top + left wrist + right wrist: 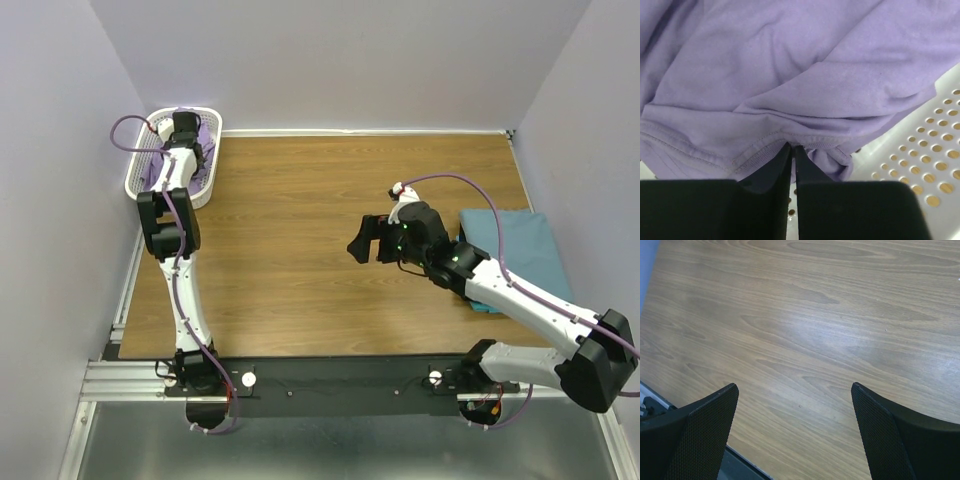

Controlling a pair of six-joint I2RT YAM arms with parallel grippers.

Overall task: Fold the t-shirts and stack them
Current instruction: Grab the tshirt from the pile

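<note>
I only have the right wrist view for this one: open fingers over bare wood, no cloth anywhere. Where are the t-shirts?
Observer: The teal t-shirt lies as a flat rectangle at the right edge of the table, partly under the right arm.
Operator: And the other one?
Observer: The lavender t-shirt is bunched in the white mesh basket at the far left corner.
Operator: Is anything holding it?
Observer: Yes, the left gripper is down in the basket, shut on the shirt's hem.
</note>
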